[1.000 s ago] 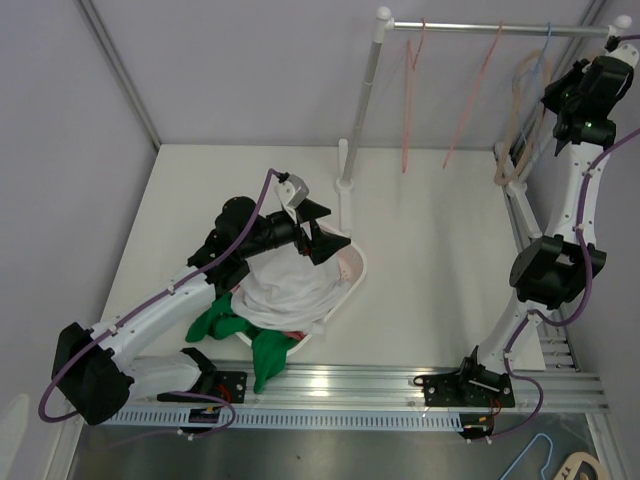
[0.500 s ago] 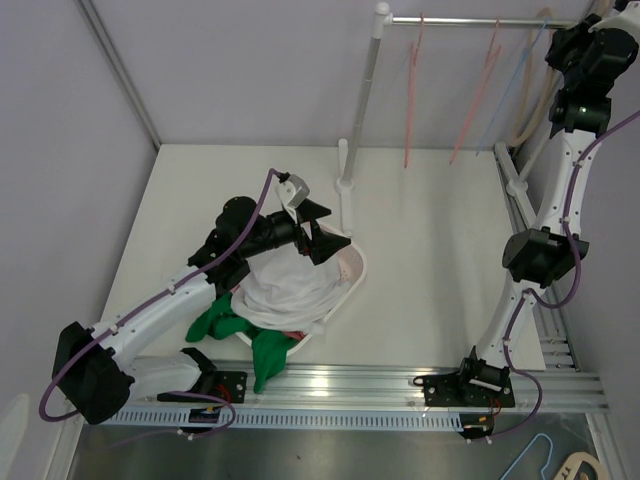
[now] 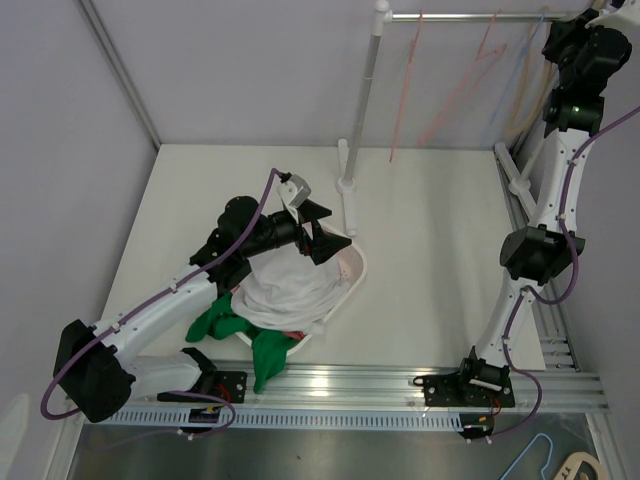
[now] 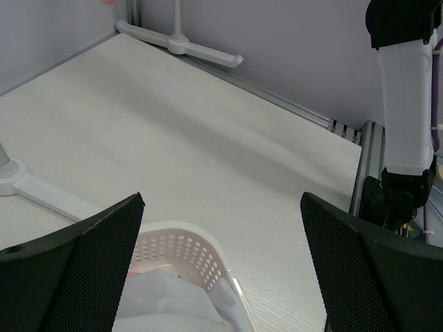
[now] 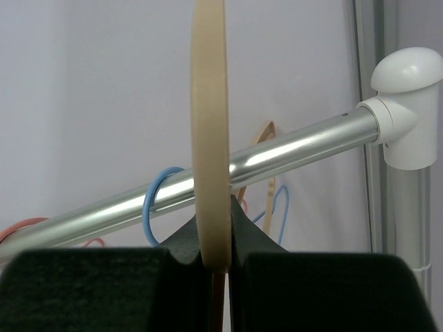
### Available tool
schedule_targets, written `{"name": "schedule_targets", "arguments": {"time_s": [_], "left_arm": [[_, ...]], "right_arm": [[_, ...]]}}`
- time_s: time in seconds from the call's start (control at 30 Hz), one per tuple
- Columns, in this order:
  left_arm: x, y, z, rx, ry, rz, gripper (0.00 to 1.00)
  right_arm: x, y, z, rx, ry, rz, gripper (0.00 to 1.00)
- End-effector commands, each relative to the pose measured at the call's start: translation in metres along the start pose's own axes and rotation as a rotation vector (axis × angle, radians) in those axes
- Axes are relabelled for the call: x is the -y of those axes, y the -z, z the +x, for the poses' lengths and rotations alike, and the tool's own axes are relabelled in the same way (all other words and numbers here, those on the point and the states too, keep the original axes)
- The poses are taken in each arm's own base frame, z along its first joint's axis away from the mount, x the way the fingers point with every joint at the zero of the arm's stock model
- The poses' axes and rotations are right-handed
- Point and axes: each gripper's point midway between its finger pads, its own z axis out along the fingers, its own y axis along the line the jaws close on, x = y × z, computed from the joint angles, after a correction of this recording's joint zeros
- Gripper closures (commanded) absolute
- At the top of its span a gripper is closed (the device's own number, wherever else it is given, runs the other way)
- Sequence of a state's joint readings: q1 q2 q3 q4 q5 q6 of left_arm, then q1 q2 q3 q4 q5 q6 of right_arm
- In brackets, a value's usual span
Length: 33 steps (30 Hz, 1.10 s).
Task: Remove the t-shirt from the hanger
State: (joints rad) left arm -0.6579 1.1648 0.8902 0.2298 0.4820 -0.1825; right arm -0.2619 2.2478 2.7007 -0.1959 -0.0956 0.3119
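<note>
The white t-shirt point(image 3: 290, 285) lies heaped in a pale pink basket point(image 3: 355, 268) at the table's near left, off any hanger. My left gripper point(image 3: 318, 232) hovers just over the basket's far rim, open, with nothing between its black fingers point(image 4: 83, 263); the t-shirt point(image 4: 166, 304) and the basket point(image 4: 187, 242) show below them. My right gripper point(image 3: 575, 40) is raised to the rail at the far right, shut on a beige hanger point(image 5: 210, 138) whose hook curves up in front of the chrome rail point(image 5: 291, 155). The beige hanger point(image 3: 527, 105) hangs bare under it.
Pink hangers point(image 3: 405, 90) and a blue hanger point(image 5: 156, 200) hang on the rail. The rack's white pole point(image 3: 365, 100) and foot point(image 3: 345, 185) stand behind the basket. A green garment point(image 3: 225, 325) spills over the basket's near side. A metal track point(image 3: 400, 385) runs along the near edge.
My right arm has lifted the beige hanger up to the rail at the far right, and the other hangers have swung left. The left arm and the t-shirt have stayed still.
</note>
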Motion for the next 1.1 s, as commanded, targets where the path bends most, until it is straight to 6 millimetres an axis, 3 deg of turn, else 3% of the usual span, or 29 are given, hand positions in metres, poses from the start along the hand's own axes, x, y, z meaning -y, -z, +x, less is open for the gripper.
{"name": "schedule_targets", "arguments": {"time_s": [0.0, 0.23, 0.57, 0.63, 0.83, 1.07], "left_arm": [[-0.001, -0.001, -0.012, 0.032, -0.017, 0.009, 0.00], [-0.002, -0.001, -0.008, 0.022, -0.017, 0.009, 0.00], [-0.002, -0.003, -0.009, 0.018, -0.022, 0.012, 0.01], [-0.003, -0.003, -0.008, 0.015, -0.021, 0.010, 0.00], [-0.004, -0.004, -0.007, 0.012, -0.019, 0.007, 0.00], [-0.004, -0.003, -0.004, 0.005, -0.018, 0.007, 0.01]], "right_arm": [[0.021, -0.026, 0.046, 0.008, -0.016, 0.018, 1.00], [0.023, -0.028, 0.049, 0.000, -0.007, 0.019, 1.00], [0.033, -0.044, 0.089, -0.004, 0.014, 0.021, 1.00], [0.035, -0.049, 0.090, 0.037, 0.019, 0.022, 1.00], [0.050, -0.050, 0.113, -0.003, -0.018, 0.065, 1.00], [0.071, -0.042, 0.125, -0.079, -0.046, 0.121, 1.00]]}}
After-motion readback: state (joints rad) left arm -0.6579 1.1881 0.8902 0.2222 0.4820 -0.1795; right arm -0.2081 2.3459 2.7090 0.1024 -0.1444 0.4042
